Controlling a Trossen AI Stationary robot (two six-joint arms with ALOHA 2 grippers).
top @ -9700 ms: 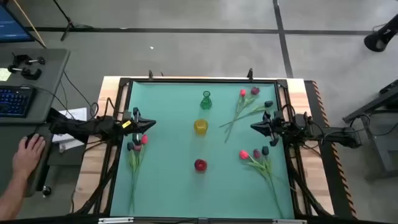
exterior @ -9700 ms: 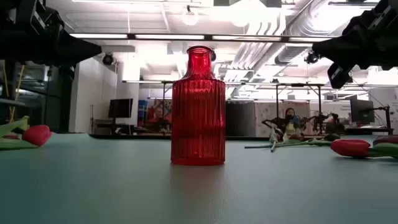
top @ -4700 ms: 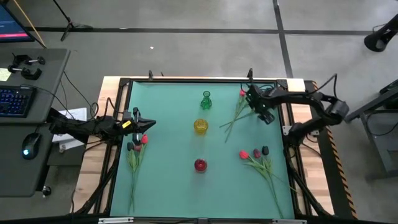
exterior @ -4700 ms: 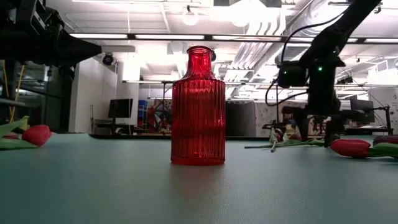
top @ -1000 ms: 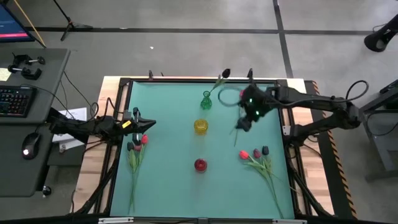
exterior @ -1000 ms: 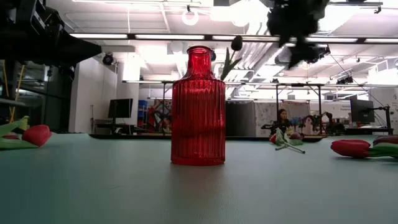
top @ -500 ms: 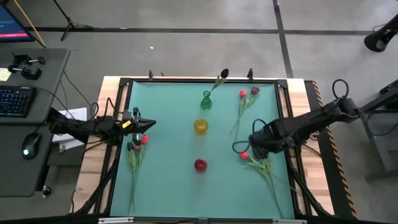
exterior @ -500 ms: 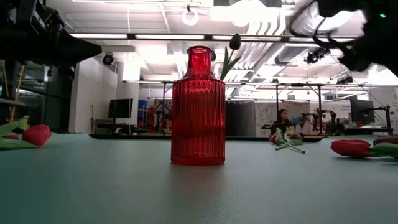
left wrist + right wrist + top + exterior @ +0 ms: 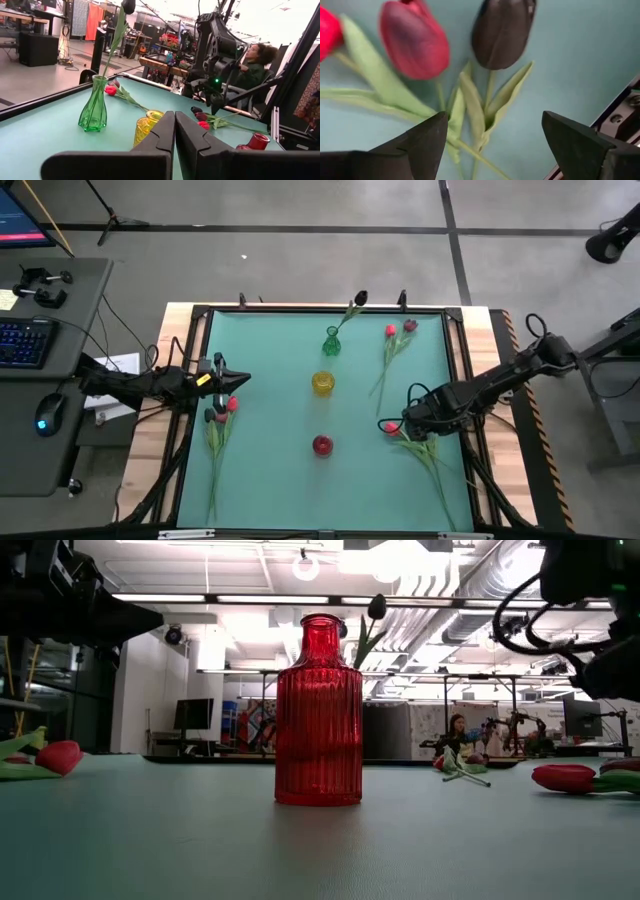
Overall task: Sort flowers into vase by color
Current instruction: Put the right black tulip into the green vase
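Observation:
A near-black flower (image 9: 361, 297) stands with its stem in the green vase (image 9: 331, 340). The yellow vase (image 9: 322, 383) and red vase (image 9: 321, 445) hold nothing. My right gripper (image 9: 495, 145) hangs open over the near-right bunch. Its fingers stand on either side of the stem and leaves of a near-black tulip (image 9: 502, 30), beside a crimson one (image 9: 415, 42). In the high view a bright red head (image 9: 388, 427) shows beside my right gripper (image 9: 410, 418). My left gripper (image 9: 235, 380) waits shut at the left, above another bunch (image 9: 218, 415).
Two more tulips (image 9: 398, 330) lie at the far right of the mat. The three vases stand in a row down the middle. A dark frame (image 9: 465, 380) borders the mat. A person (image 9: 257, 55) sits beyond the table's right side.
My right gripper has gone from beside the green vase toward the near right and down, over the near-right bunch, and has opened. The near-black flower now stands in the green vase.

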